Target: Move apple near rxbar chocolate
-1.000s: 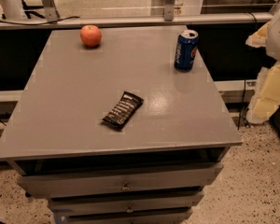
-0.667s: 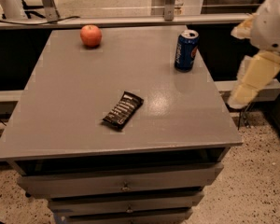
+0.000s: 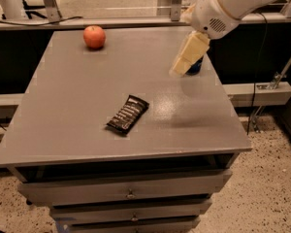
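The round red-orange apple (image 3: 94,37) sat far left on the grey metal table (image 3: 77,106), well apart from the black-wrapped rxbar chocolate (image 3: 128,114) mid-table. The cream gripper (image 3: 188,56) hovered far right with nothing visibly in it, and honestly I couldn't tell how open it was. I'd swing it left and drop onto the apple from straight above.

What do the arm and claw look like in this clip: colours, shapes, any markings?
The arm is a fat, rounded white shell with a small dotted vent patch. The claw is pale cream, blocky and tapering, over the table's far right, in front of the blue can.
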